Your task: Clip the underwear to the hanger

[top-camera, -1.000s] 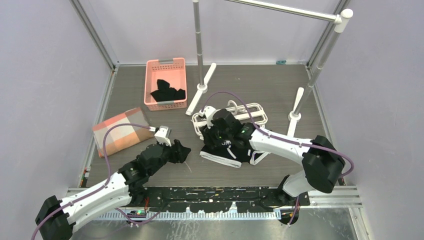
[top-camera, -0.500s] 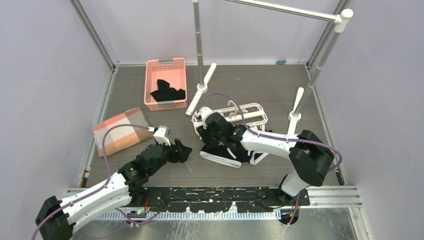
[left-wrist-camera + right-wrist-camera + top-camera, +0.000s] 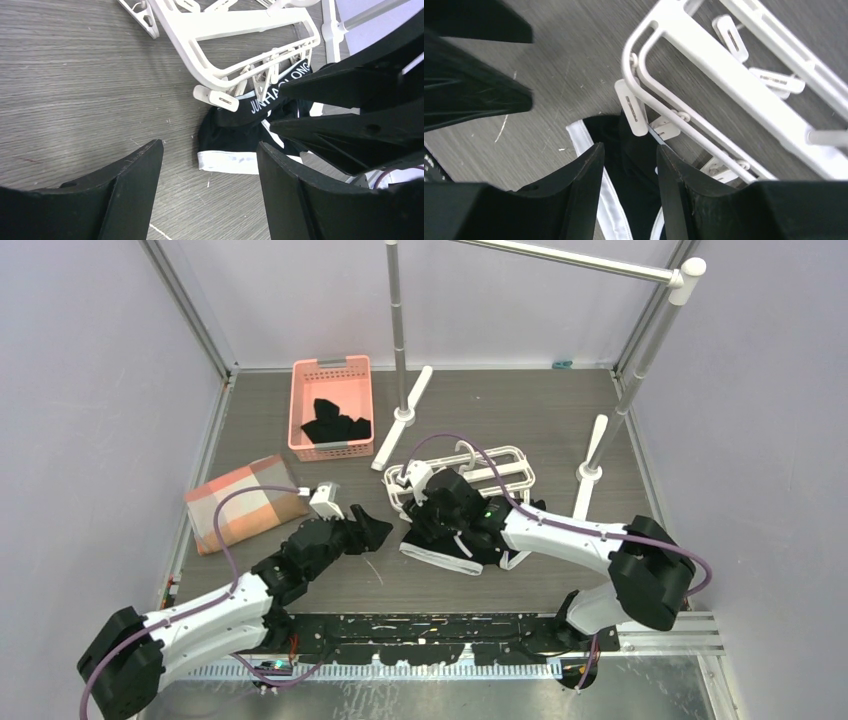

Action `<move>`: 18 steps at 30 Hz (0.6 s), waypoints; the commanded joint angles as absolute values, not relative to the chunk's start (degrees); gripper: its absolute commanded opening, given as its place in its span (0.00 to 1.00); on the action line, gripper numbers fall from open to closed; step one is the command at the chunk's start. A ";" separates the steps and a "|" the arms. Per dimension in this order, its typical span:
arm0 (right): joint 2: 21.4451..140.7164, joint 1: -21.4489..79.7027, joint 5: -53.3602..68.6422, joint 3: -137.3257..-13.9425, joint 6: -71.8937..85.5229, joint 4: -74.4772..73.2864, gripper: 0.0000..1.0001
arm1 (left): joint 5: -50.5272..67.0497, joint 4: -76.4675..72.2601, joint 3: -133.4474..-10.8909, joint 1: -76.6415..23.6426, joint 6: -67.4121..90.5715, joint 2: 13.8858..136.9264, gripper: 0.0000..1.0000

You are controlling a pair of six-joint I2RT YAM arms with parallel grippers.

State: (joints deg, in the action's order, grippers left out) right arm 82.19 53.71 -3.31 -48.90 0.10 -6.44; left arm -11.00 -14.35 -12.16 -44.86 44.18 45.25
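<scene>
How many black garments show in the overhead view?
2. The underwear lies by the hanger, at its near edge. A black heap sits in the pink basket; that heap may hold more than one piece.

**Left gripper** (image 3: 210, 150), **right gripper** (image 3: 629, 150): black fingers.
**Left arm** (image 3: 200, 618), **right arm** (image 3: 560, 532): white shells, black joints.
**Underwear** (image 3: 235, 135), just ahead of the left gripper: black, with white piping and white "JUNHAOLONG" lettering.
**Hanger** (image 3: 240, 22), beyond both grippers: plain white.
**Table** (image 3: 75, 75): grey wood grain.
**Basket** (image 3: 331, 380), far beyond the left gripper: salmon-pink lattice, with black garments (image 3: 337, 426) inside.
**Cloth** (image 3: 243, 505), left of the left gripper: orange, pink and cream checks.
**Rail stand** (image 3: 398, 330): grey metal, 2 white feet.
</scene>
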 commanded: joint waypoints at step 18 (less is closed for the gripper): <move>90.43 36.39 39.85 -68.43 -58.04 -29.19 0.56 | -6.95 -10.91 -8.69 -44.20 41.13 31.07 0.71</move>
